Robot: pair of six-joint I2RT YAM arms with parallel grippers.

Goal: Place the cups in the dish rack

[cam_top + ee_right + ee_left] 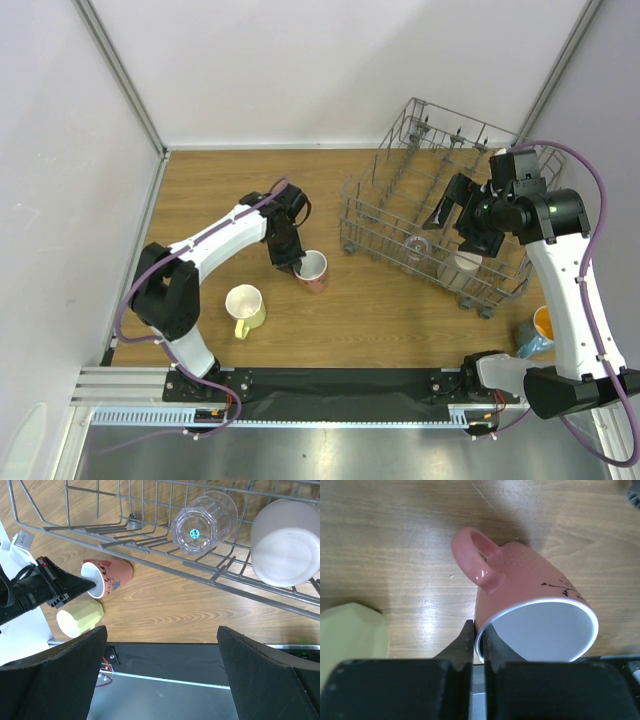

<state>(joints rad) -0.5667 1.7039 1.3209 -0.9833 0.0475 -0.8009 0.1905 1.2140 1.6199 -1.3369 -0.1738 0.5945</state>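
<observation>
My left gripper (300, 266) is shut on the rim of the salmon-pink mug (314, 270), one finger inside and one outside; the left wrist view shows the mug (530, 600) with its handle toward the far side. The pale yellow mug (245, 308) stands on the table to its left. My right gripper (455, 215) is open and empty above the grey wire dish rack (385, 200). In the rack lie the small clear glass (204, 524) and the beige cup (285, 542), upside down. The blue tumbler (535, 335) stands at the right table edge.
White walls close in the table at left and back. The black strip with the arm bases (340, 385) runs along the near edge. The yellow mug also shows at the left of the left wrist view (350, 630).
</observation>
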